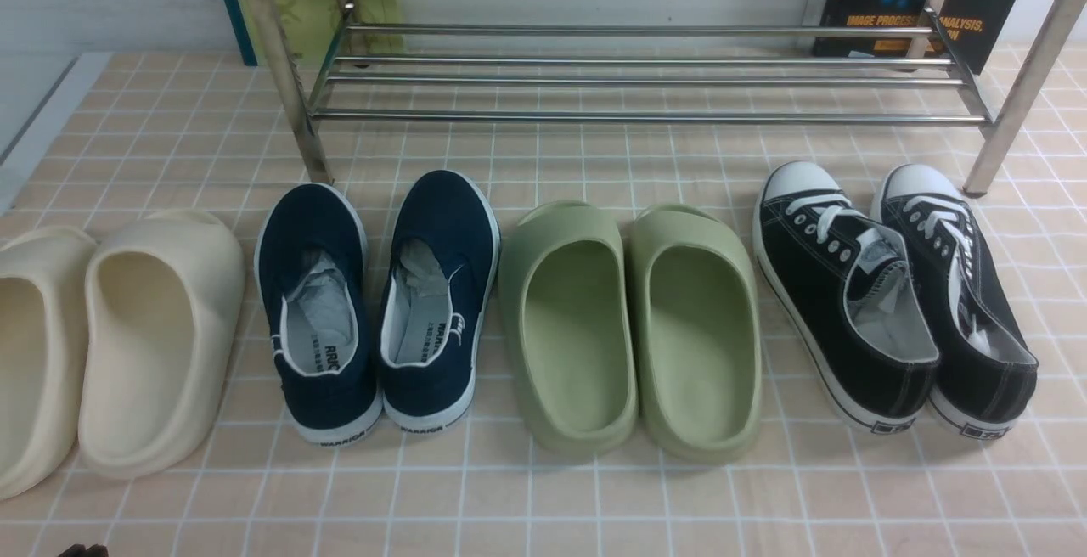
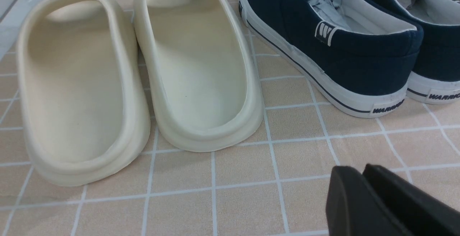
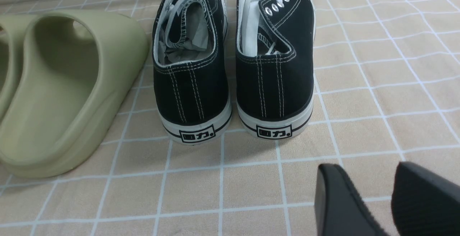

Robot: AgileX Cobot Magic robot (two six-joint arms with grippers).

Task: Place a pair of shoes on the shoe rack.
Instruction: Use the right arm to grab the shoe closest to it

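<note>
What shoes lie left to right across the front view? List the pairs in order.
cream foam slippers → navy slip-ons → green foam slippers → black canvas lace-up sneakers

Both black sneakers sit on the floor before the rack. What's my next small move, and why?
Probably ease the right gripper forward onto the nearer heel of the black sneakers: its jaws stand open and empty just behind them, and neither is on the shoe rack yet.
</note>
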